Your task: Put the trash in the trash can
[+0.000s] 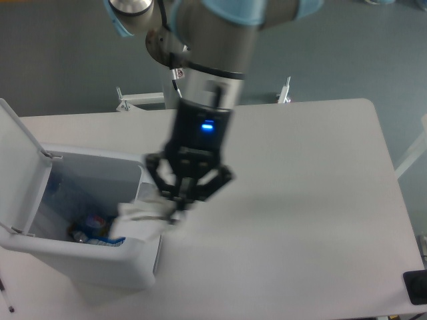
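My gripper [175,205] is shut on a crumpled white paper wad [139,219], the trash, held in the air above the right rim of the trash can [80,263]. The white bin stands at the table's left with its flip lid [19,167] tilted open to the left. Its grey latch is mostly hidden behind the paper. Inside the bin lie blue and yellow wrapping [100,228] and other small items I cannot make out.
The arm's base column [190,80] stands behind the table's far edge. A dark object [416,287] sits at the table's front right corner. The white table [300,200] stretches to the right of the bin.
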